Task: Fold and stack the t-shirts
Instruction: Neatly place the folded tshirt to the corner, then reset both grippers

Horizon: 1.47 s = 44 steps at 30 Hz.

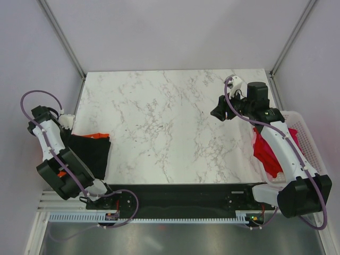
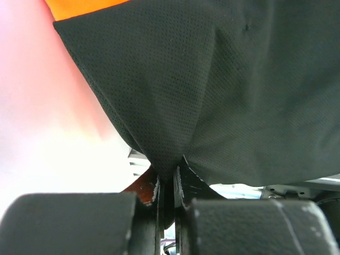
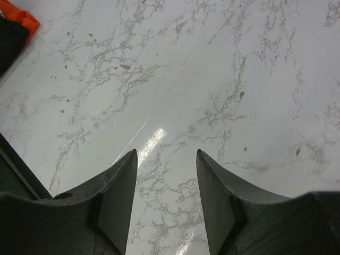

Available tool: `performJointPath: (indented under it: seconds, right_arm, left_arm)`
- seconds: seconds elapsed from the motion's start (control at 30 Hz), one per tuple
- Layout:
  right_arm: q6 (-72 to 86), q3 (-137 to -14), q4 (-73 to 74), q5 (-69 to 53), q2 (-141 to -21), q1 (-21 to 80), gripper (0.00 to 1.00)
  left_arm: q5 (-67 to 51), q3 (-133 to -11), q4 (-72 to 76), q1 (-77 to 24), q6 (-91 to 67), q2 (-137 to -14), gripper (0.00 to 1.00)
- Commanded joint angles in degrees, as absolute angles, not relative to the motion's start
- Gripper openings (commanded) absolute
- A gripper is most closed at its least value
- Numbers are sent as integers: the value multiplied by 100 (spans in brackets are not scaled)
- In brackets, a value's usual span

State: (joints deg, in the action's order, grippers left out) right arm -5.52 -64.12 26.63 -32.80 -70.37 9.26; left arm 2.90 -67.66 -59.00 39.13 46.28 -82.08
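The black t-shirt lies folded at the table's left edge on top of the orange t-shirt, of which only a strip shows. My left gripper is at the pile's far left corner. In the left wrist view it is shut on a pinch of the black t-shirt, with orange t-shirt above. My right gripper hovers open and empty over the table's right back part. The magenta-pink t-shirt lies crumpled in the basket at the right, partly behind the right arm.
The white slatted basket stands off the table's right edge. The marble table reaches the frame posts at the back corners. In the right wrist view the orange t-shirt and black t-shirt show far off at the upper left.
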Motion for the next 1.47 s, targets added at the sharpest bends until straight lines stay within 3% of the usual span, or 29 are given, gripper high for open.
performJointPath:
  seconds: [0.0,0.03,0.1,0.17,0.23,0.27,0.3,0.47,0.6,0.63,1.03,1.23,1.43]
  right_arm:
    - [-448,-6381,2426,-3454,-7066,932,56]
    - [-448,-6372,2408,-3454,-7066,923,57]
    - [-457,-6372,2417,-3437,-7058,932,57]
    - [-492,-6381,2426,-3410,-7049,932,57]
    - [-527,-6398,2434,-3332,-7023,932,57]
    - [-562,-6407,2443,-3279,-6996,940,58]
    - [-589,-6416,2443,-3235,-6979,932,58]
    - [-694,-6425,2496,-2717,-6847,923,62]
    - [-808,-6416,2531,-2619,-6785,932,75]
    - [-774,-6407,2505,-2610,-6776,932,98]
    - [-344,-6670,2426,-1917,-7154,932,98]
    - [-18,-6996,2312,-986,-7567,949,98]
    - [-61,-7110,2259,-932,-7866,949,98]
  left_arm:
    - [720,-6610,-5458,3955,4456,-8060,9]
    - [738,-6583,-5441,3955,4421,-8042,9]
    - [756,-6592,-5414,3955,4368,-8007,24]
    - [738,-6618,-5336,3955,4228,-7963,54]
    - [660,-6714,-5274,3955,3983,-7849,62]
    - [537,-6828,-5099,3955,3868,-7779,96]
    - [484,-6881,-4958,3955,3650,-7561,100]
    - [-245,-7075,-4395,3571,3182,-6979,100]
    - [-211,-7049,-4456,2726,3007,-6794,100]
    - [-254,-7084,-4491,2385,2971,-6777,100]
    - [-1651,-8138,-5062,932,1565,-7698,100]
    - [-1644,-8708,-5133,721,1608,-8437,100]
    - [-1635,-9158,-5133,563,1538,-8990,100]
